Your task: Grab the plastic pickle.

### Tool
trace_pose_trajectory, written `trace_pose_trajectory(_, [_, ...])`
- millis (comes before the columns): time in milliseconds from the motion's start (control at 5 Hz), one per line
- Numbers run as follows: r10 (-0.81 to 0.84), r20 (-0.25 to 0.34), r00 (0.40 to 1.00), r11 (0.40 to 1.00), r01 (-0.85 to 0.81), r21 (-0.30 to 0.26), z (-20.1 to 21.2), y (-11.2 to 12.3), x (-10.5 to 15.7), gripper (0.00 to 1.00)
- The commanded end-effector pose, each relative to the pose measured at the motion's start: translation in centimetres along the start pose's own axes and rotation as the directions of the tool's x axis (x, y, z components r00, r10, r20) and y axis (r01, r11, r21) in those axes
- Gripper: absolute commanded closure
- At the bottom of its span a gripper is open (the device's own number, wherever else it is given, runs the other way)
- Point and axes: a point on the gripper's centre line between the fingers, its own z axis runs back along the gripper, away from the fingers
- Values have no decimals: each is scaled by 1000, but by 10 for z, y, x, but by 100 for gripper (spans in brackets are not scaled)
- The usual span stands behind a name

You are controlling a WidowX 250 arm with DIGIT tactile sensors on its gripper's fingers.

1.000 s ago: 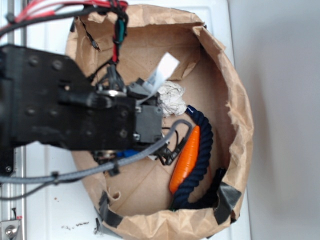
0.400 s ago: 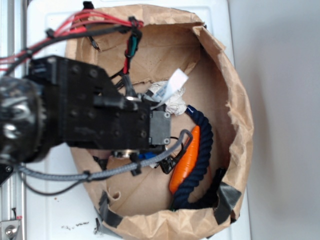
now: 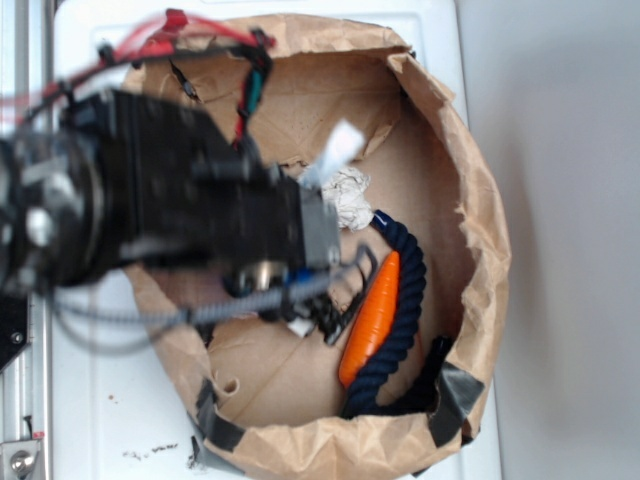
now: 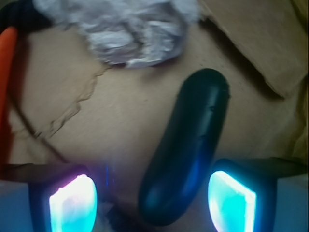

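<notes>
Wrist view, itemised left to right. Orange carrot: smooth, only a sliver at the 9 o'clock edge. Left finger pad, glowing pale violet-blue, at 7 o'clock. Crumpled white paper, creased and matte, at 12 o'clock. Plastic pickle: glossy dark green capsule with rounded ends, lying on brown paper, tilted from 6 o'clock up toward 1 o'clock; its lower end sits between my pads, nearer the right one. Right finger pad, glowing cyan, at 5 o'clock. I read the gripper as spread apart, with bare paper showing between the left pad and the pickle; I cannot tell whether the right pad touches it.

Exterior view, same order. Black arm, blurred, covers 9 o'clock through centre and hides the pickle. Brown paper bag: wrinkled, torn rim, grey tape patches near 5 and 7 o'clock. Carrot and dark navy rope, twisted, curve along the wall at 4 o'clock. Open floor remains at 6 o'clock.
</notes>
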Motion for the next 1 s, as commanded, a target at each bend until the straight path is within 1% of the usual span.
trace_pose_trajectory(0, [73,18,997,977,-68,-203,44,6,31,0])
trace_pose_trajectory(200, [62,81,995,977,-44,-208,34,10,27,0])
trace_pose_trajectory(400, [63,91,994,981,-45,-189,25,10,27,0])
trace_pose_trajectory(600, [55,116,992,983,-34,-182,13,9,25,0])
trace_pose_trajectory(800, [27,132,991,985,-3,-173,1,4,15,0])
